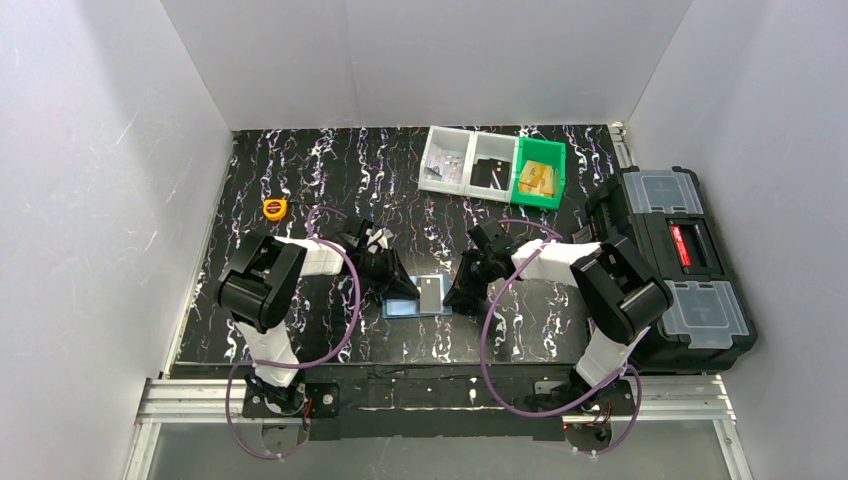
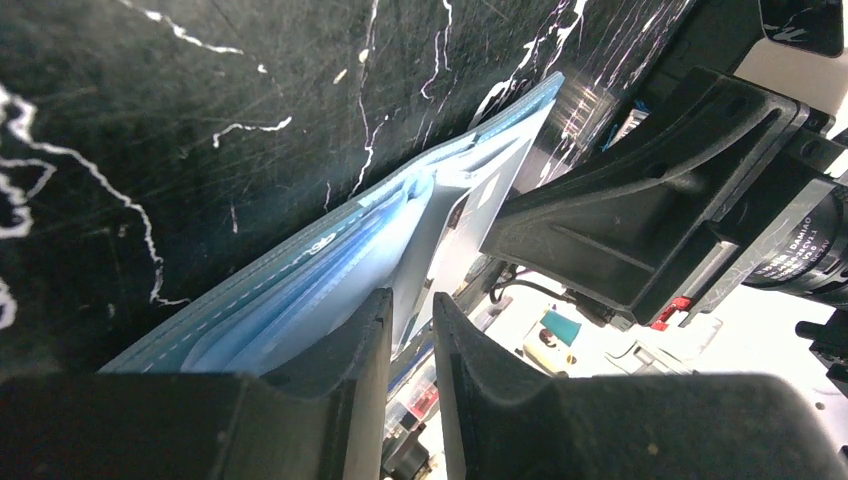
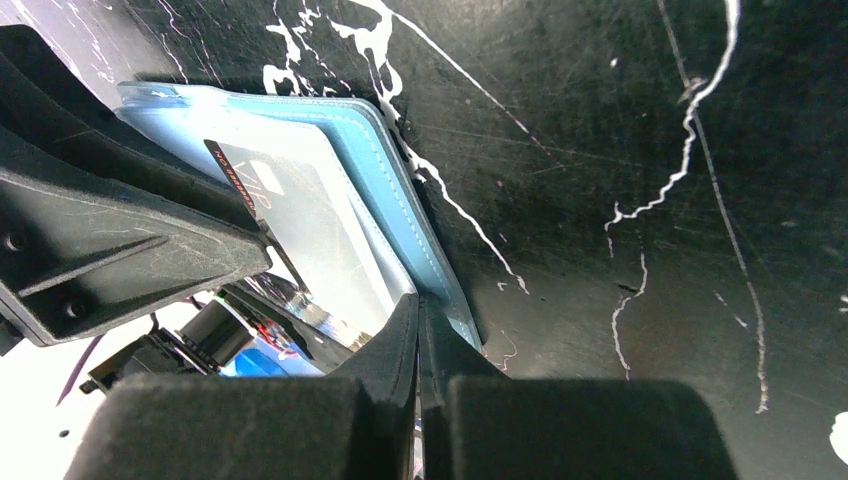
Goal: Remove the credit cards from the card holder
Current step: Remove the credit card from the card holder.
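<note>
Our card holder (image 1: pixel 403 309) lies open on the bench (image 1: pixel 300 180). The left tool (image 2: pixel 412 305), narrowly parted, is closing on one card (image 1: pixel 430 292), not yet free. The right tool (image 3: pixel 418 312) is closed tight at the holder's edge.

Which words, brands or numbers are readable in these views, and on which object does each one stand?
"VIP": on the grey card in the open card holder.
"DAMIAO": on the black motor at the right arm's wrist.
Too small or blurred to read: the red print along the card's edge, the smaller line beside "DAMIAO", and the red label on the toolbox.
</note>
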